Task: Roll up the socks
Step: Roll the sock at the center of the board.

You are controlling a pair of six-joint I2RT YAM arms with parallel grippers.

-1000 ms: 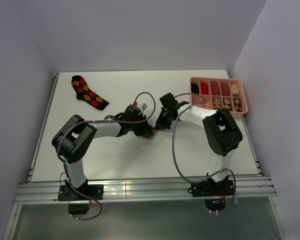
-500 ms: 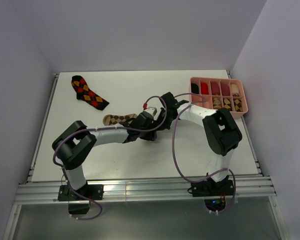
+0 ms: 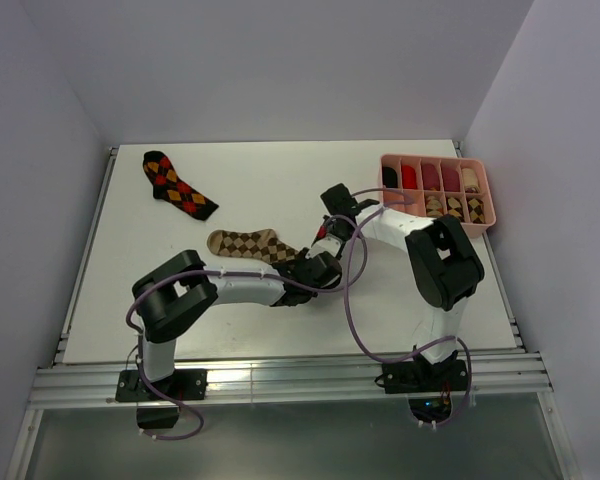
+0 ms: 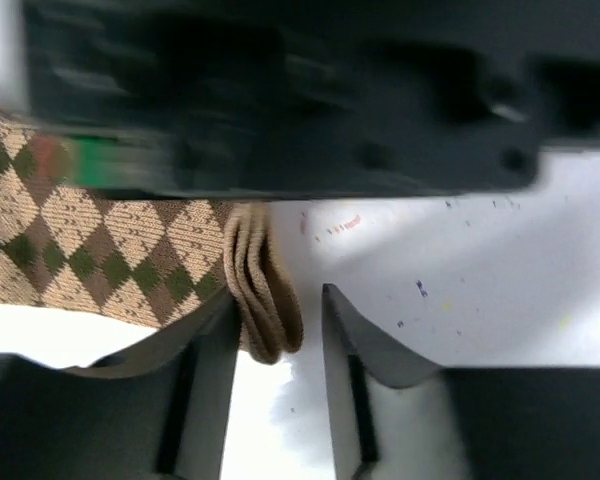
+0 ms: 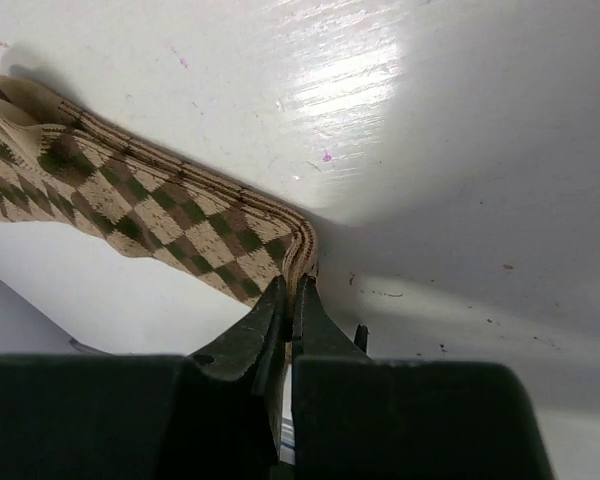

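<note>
Socks lie on the white table (image 3: 280, 180). The tan diamond-patterned sock (image 3: 242, 243) lies flat near the middle, its folded cuff pointing right. The left pincer (image 4: 278, 300) has its jaws apart, one on either side of that cuff. The right pincer (image 5: 292, 295) has its jaws together, with the tips against the cuff's edge; I cannot tell whether any fabric is caught between them. The black, red and orange sock (image 3: 178, 184) lies flat at the far left, well apart from both arms. A pink tray (image 3: 487, 205) of rolled socks sits at the far right.
</note>
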